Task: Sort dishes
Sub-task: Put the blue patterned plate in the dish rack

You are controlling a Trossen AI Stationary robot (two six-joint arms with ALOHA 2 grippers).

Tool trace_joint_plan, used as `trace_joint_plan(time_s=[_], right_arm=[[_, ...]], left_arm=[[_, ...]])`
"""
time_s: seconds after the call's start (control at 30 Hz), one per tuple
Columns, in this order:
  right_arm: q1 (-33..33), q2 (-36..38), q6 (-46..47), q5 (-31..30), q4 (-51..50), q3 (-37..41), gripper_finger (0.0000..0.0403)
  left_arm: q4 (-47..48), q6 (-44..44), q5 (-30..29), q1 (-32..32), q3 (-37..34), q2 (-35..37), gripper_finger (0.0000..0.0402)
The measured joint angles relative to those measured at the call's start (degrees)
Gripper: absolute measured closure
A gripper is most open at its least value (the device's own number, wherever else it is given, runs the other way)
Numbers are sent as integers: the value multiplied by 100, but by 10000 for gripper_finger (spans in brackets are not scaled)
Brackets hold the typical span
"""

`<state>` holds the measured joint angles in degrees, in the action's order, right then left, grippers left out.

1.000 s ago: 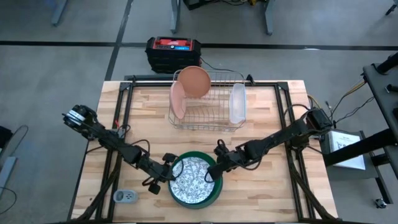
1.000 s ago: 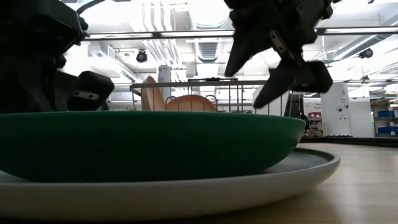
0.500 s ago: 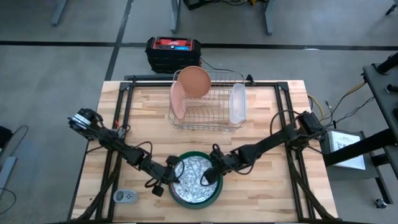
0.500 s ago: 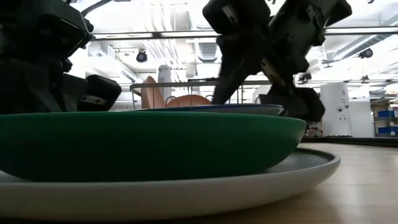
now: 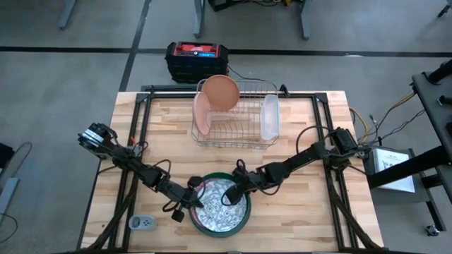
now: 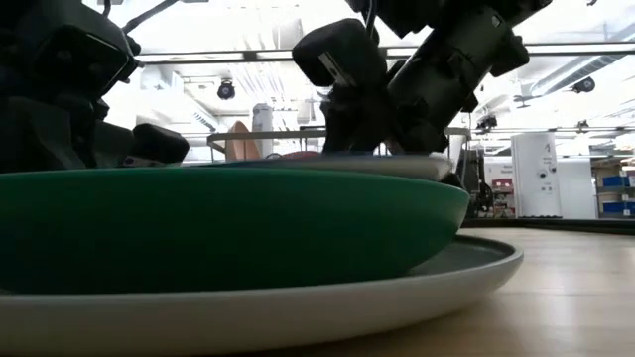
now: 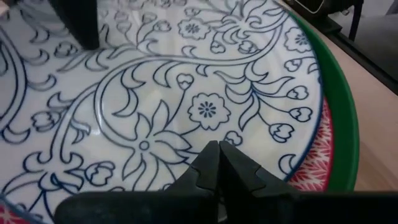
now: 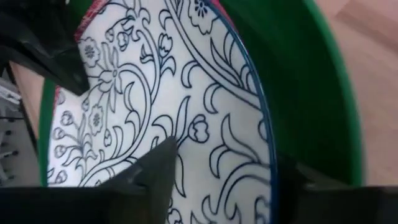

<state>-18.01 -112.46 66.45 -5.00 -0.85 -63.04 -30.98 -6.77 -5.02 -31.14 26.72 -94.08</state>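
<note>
Blue-and-white plate (image 7: 155, 112): where it tops the stack, it sits over the red-and-white plate (image 7: 314, 168) in the green dish (image 5: 244, 219), front-centre.
Right gripper (image 5: 233, 192): now farther in over the plate than a second ago; fingers straddle its rim.
Left gripper (image 5: 192, 200): at the left rim, fingers together.
Rack (image 5: 247, 113): unchanged behind.

Deep dark green round plate (image 6: 228, 228) resting on a larger, flat pale grey plate (image 6: 327, 302) on the light wooden tabletop (image 6: 556, 297). Dark right gripper (image 6: 382, 94) bears on a thin plate edge above the green rim; left gripper (image 6: 60, 89) opposite.
</note>
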Motion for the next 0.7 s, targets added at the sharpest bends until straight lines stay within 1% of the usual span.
trace_joint_plan(time_s=[0.13, 0.2, 0.37, 0.47, 0.7], right_arm=[[63, 61, -51, -61, 112, 3, 339], [71, 102, -177, -118, 104, 3, 367], [83, 261, -412, -72, 21, 13, 372], [77, 392, -502, -46, -78, 14, 386], [47, 550, -611, 10, -663, 16, 391]], left_arm=[[12, 27, 46, -9, -15, 76, 402], [62, 46, 46, -7, -30, 162, 402], [258, 77, -94, 7, -41, 448, 401], [274, 77, -84, 4, -41, 597, 401], [355, 74, -55, 2, -37, 824, 401]])
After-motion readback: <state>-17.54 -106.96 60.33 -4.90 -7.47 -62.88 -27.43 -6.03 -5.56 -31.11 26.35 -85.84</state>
